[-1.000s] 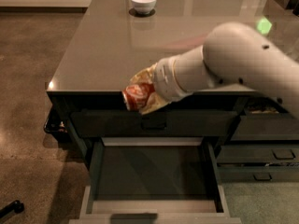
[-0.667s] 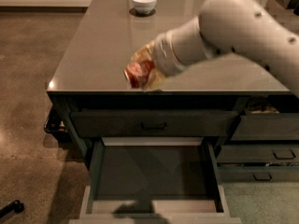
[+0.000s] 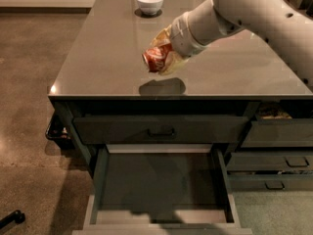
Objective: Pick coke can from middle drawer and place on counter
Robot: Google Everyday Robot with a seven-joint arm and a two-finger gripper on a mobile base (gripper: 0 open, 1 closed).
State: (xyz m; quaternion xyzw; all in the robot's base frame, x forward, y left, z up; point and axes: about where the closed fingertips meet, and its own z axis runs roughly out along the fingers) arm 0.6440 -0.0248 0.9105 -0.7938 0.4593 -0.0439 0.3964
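My gripper (image 3: 161, 57) is shut on the coke can (image 3: 155, 58), a red can lying tilted on its side between the pale fingers. It hangs a little above the counter (image 3: 98, 58), over the front middle part, with its shadow on the surface below. The white arm reaches in from the upper right. The middle drawer (image 3: 161, 185) is pulled out below the counter's front edge, and its dark bottom shows nothing in it.
A white bowl (image 3: 149, 2) stands at the far end of the counter. A shut top drawer with a black handle (image 3: 161, 131) sits above the open one. Narrower handled drawers (image 3: 279, 160) are at the right. Brown floor lies to the left.
The gripper has carried the can up and further over the counter, away from the front edge and slightly right.
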